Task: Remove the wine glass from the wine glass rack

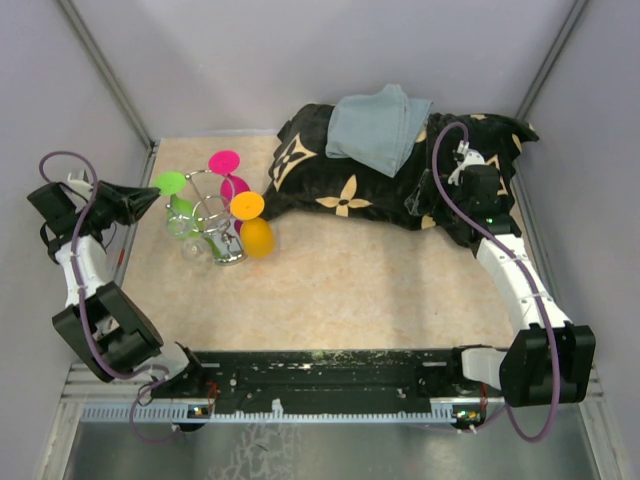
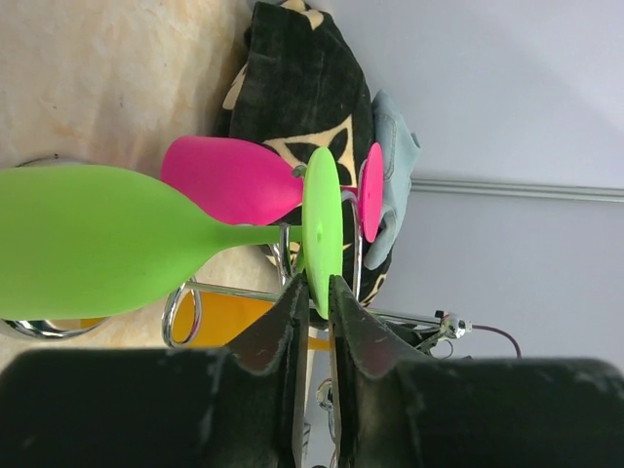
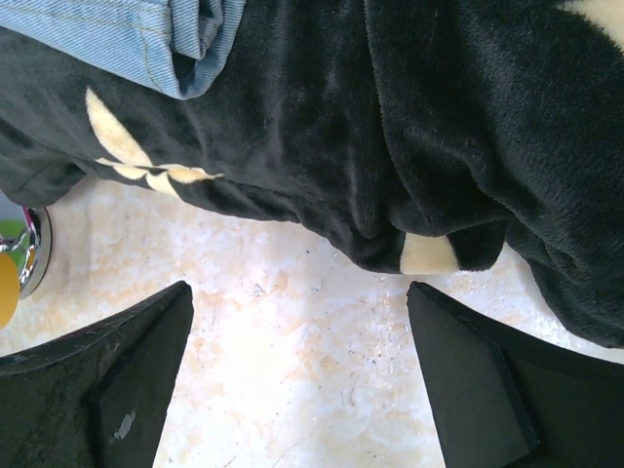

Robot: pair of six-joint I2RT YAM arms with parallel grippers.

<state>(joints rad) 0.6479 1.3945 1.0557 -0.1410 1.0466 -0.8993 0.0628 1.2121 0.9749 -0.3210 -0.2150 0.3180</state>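
The wine glass rack (image 1: 213,214) is a chrome wire stand at the table's left, and its ring (image 2: 244,292) shows in the left wrist view. From it hangs a green wine glass (image 2: 88,244), upside down. My left gripper (image 2: 314,289) is shut on the rim of that glass's flat green foot (image 2: 322,219). From above, the left gripper (image 1: 150,198) sits just left of the green foot (image 1: 168,183). My right gripper (image 3: 297,292) stands open over bare table, holding nothing.
A pink glass (image 1: 225,165) and an orange glass (image 1: 255,235) also hang on the rack. A black patterned blanket (image 1: 380,185) with a folded denim cloth (image 1: 378,128) on it lies at the back right, just beyond the right gripper. Grey walls enclose the table.
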